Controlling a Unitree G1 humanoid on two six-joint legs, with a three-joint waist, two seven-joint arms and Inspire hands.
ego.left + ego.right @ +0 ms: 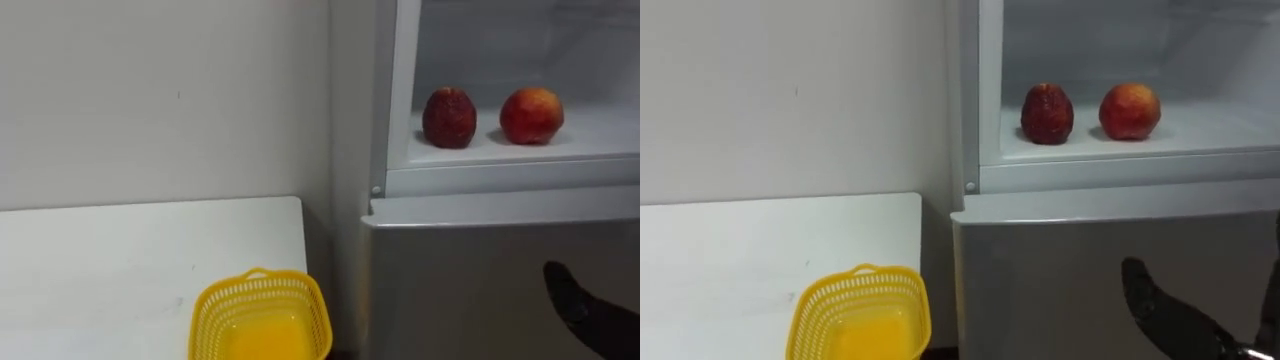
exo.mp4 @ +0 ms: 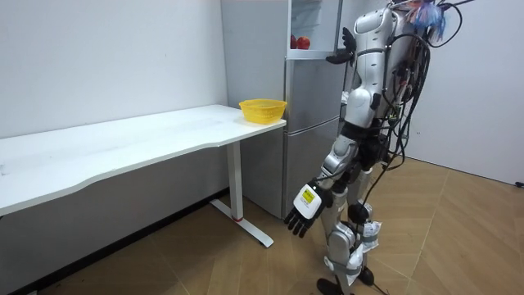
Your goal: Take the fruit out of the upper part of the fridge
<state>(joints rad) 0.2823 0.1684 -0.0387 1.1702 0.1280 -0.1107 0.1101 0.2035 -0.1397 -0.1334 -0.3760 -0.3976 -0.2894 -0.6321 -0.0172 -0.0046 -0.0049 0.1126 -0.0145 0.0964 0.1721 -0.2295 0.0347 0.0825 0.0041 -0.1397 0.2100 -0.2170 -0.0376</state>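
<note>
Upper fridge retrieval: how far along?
Done: the upper fridge stands open, shelf exposed. In hand: nothing; the right hand is raised, empty, before the lower door, and the left hand hangs at the side. Left: the dark red fruit and the red-orange fruit sit on the shelf; the yellow basket on the table is empty.

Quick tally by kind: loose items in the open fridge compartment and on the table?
Fruit in the upper fridge: 2 (dark red fruit, red-orange fruit)
Yellow basket on the table: 1
Total: 3
</note>
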